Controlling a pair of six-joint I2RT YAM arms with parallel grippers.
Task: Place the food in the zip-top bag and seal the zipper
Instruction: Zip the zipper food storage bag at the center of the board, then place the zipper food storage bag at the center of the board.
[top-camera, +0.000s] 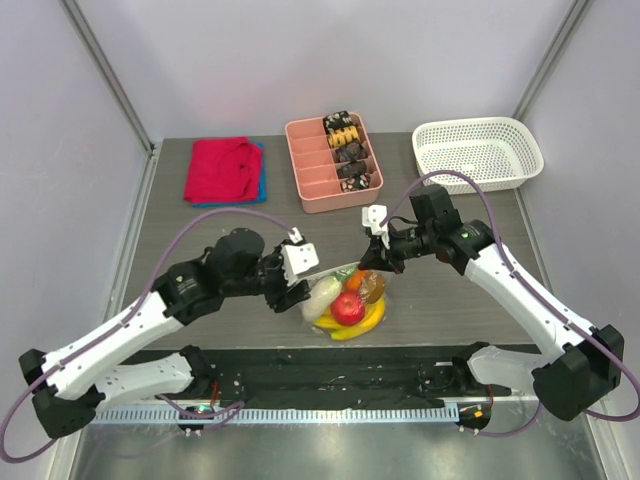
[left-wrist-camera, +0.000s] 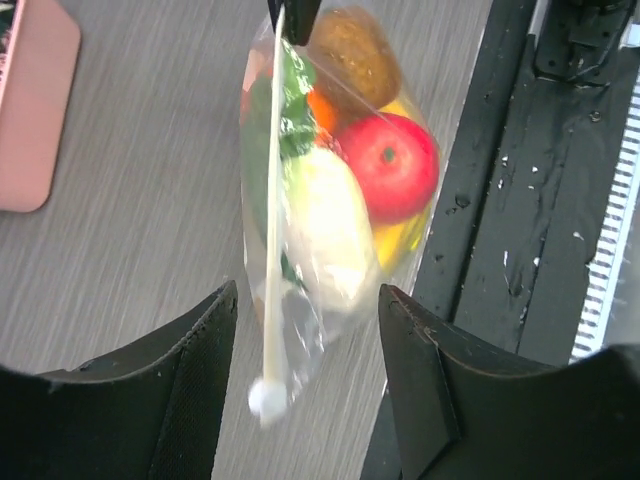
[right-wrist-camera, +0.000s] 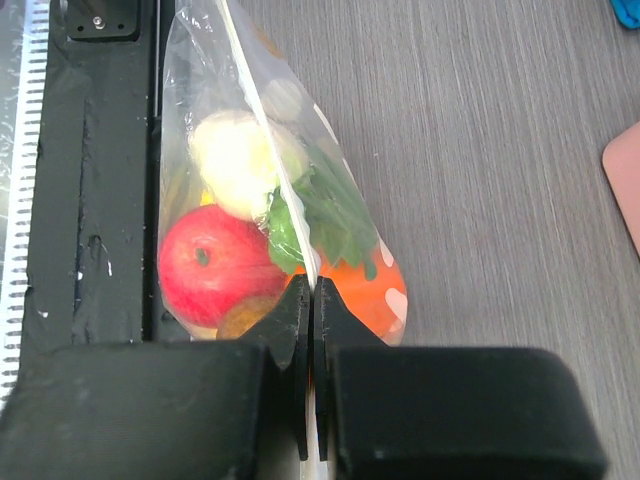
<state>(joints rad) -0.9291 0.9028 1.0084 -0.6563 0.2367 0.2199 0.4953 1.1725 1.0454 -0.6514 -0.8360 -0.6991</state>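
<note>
Pinching the zipper (right-wrist-camera: 272, 150), the right hand (right-wrist-camera: 312, 300) holds the filled bag (top-camera: 348, 298) centre frame.
Left hand (left-wrist-camera: 308, 300) gapes wide, the zipper's free end lying inside the gap.

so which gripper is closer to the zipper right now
Right. The right gripper is shut on one end of the zipper; the left gripper is open, fingers either side of the other end, not visibly touching.
</note>
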